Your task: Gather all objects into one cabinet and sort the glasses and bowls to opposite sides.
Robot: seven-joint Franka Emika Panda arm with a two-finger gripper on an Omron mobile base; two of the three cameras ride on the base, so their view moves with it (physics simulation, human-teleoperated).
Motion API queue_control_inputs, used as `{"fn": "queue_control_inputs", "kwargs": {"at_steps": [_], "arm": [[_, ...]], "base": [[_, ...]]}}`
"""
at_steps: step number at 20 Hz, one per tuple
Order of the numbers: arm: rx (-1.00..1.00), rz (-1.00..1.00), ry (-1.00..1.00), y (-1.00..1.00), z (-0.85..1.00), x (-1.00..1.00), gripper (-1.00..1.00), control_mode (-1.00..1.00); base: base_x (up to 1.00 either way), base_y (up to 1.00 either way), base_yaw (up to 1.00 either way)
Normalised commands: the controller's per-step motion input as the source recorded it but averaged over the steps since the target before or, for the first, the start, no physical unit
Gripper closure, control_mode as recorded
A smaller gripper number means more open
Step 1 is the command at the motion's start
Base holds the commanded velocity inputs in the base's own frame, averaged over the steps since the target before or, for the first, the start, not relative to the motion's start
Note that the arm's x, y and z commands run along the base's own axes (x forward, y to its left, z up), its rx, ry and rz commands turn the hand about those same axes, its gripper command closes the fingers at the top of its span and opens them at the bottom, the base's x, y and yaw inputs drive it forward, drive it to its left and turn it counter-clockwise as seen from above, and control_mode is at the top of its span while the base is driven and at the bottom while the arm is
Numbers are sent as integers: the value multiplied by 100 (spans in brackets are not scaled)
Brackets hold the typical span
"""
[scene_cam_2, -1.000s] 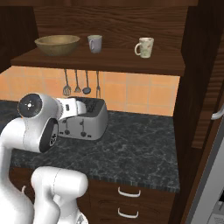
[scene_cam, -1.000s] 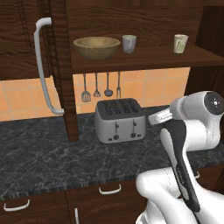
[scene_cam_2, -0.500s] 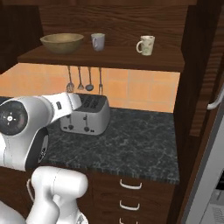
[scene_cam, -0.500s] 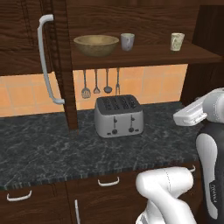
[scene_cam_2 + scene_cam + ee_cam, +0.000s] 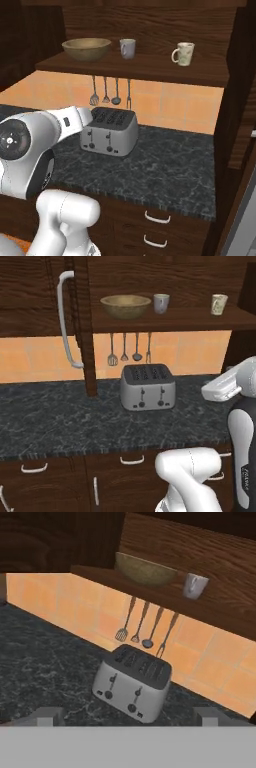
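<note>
jaws wide, nothing held

we see our gripper (image 5: 127,716) open and empty above the counter (image 5: 60,421). the tan bowl (image 5: 125,306) sits on the cabinet shelf (image 5: 165,319) at 12 o'clock over the toaster (image 5: 147,387), a grey tumbler (image 5: 161,303) just beside it at 3 o'clock, a speckled cup (image 5: 218,304) farther along.

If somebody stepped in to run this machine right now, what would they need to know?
Gripper: open, holding nothing, facing the toaster.
On the open cabinet shelf: tan bowl at the left, grey cup beside it, speckled cup alone at the right.
Done: nothing sorted that I can tell.
Left: group cups on one side and bowls on the other.
</note>
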Motion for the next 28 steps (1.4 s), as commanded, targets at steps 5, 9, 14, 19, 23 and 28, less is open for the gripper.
{"fn": "queue_control_inputs", "kwargs": {"at_steps": [5, 9, 14, 19, 23, 28], "arm": [[0, 0, 0, 0, 0, 0, -100, 100], [0, 0, 0, 0, 0, 0, -100, 100], [0, 0, 0, 0, 0, 0, -100, 100], [0, 0, 0, 0, 0, 0, -100, 100], [0, 0, 0, 0, 0, 0, -100, 100], [0, 0, 0, 0, 0, 0, -100, 100]], "base": [[7, 45, 46], [28, 71, 49], [34, 58, 40], [7, 44, 34], [-71, 8, 25], [-78, 11, 25]]}}
